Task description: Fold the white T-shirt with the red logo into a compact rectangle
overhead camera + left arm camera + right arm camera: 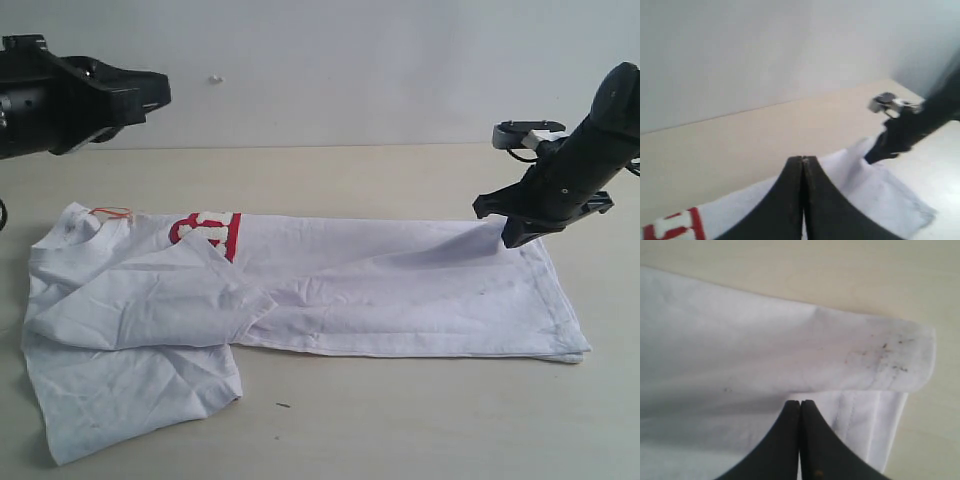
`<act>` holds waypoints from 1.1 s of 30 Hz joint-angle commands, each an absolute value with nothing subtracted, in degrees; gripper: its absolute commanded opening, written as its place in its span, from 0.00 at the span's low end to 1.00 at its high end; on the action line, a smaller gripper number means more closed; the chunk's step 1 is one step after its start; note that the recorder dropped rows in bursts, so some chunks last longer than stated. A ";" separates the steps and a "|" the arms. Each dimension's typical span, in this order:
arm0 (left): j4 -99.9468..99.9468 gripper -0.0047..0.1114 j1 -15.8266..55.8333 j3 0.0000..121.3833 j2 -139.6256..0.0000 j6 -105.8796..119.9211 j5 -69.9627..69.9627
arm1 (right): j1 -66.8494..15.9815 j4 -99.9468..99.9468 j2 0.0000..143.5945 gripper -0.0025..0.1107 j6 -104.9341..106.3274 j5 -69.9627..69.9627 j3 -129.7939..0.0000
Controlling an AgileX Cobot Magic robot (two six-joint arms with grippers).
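White T-shirt (pixel 380 290) lay half-folded, its red logo (pixel 207 230) at ten o'clock unreadable. Left gripper (pixel 160 95) hung clenched, empty; right gripper (pixel 517 236) was clenched at the three o'clock hem, grasp unclear.

On table (pixel 350 175): T-shirt (pixel 380 290) left to right, logo (pixel 208 230) far-left; right hand (pixel 512 236) at far-right corner; left hand (pixel 160 95) above left end.

Entry: pale beige table (pixel 420 420), one garment.
We list the white T-shirt (pixel 380 290) lying on it, folded lengthwise, the red logo (pixel 212 230) partly covered.
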State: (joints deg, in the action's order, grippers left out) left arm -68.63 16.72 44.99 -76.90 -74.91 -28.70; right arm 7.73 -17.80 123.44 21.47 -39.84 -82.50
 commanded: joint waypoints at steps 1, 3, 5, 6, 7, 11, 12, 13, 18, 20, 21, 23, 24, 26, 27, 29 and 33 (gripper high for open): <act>-99.80 0.04 13.09 49.78 -78.25 -103.13 -33.01 | 7.98 -17.93 122.75 0.02 21.94 -40.16 -82.21; -99.95 0.04 10.40 50.17 -78.47 -105.90 -38.08 | 7.98 -17.93 122.75 0.02 21.94 -40.16 -82.21; -99.95 0.04 7.88 50.06 -78.60 -102.21 -42.82 | 7.98 -17.93 122.75 0.02 21.94 -40.16 -82.21; -99.95 0.04 7.17 49.83 -78.60 -101.09 -42.79 | 7.98 -17.93 122.75 0.02 21.94 -40.16 -82.21; -99.95 0.04 6.51 49.41 -78.60 -100.87 -40.99 | 7.98 -17.93 122.75 0.02 21.94 -40.29 -82.21; -99.95 0.04 4.54 46.35 -78.60 -95.11 -25.26 | 7.98 -17.93 122.75 0.02 21.94 -40.29 -82.21; -99.95 0.04 4.54 44.97 -78.60 -94.69 -18.88 | 7.98 -17.93 122.75 0.02 21.94 -40.17 -82.21; -99.95 0.04 4.67 43.70 -78.60 -94.17 -12.85 | 7.98 -17.93 122.75 0.02 21.94 -40.17 -82.21; -99.95 0.04 5.13 41.47 -78.60 -90.76 10.74 | 7.98 -17.93 122.75 0.02 21.94 -39.95 -82.21; -94.46 0.04 7.10 41.58 -78.94 -76.08 29.82 | 7.98 -17.93 122.75 0.02 21.94 -39.95 -82.21; -88.06 0.04 7.61 43.45 -80.23 -67.61 41.16 | 7.98 -17.93 122.75 0.02 21.94 -39.95 -82.21; -67.27 0.04 5.70 48.64 -83.03 -51.39 38.44 | 7.98 -17.93 122.75 0.02 21.94 -40.29 -82.21; -54.92 0.04 5.14 50.13 -84.15 -38.66 34.76 | 7.98 -17.93 122.75 0.02 21.94 -40.29 -82.21; -13.99 0.04 4.61 54.23 -88.11 6.55 33.09 | 7.98 -17.93 122.75 0.02 21.94 -40.40 -82.21; 5.43 0.04 4.61 56.22 -90.14 28.74 37.83 | 7.98 -17.93 122.75 0.02 21.94 -40.52 -82.21; 22.70 0.04 5.04 57.51 -91.68 54.18 46.70 | 7.98 -17.93 122.75 0.02 21.94 -40.39 -82.21; 24.52 0.04 12.13 54.78 -92.06 66.99 46.31 | 7.98 -17.93 122.75 0.02 21.94 -40.17 -82.21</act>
State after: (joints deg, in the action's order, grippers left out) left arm 22.57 9.14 56.14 -91.75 62.61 47.33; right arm 7.73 -17.80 123.44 21.47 -40.35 -82.50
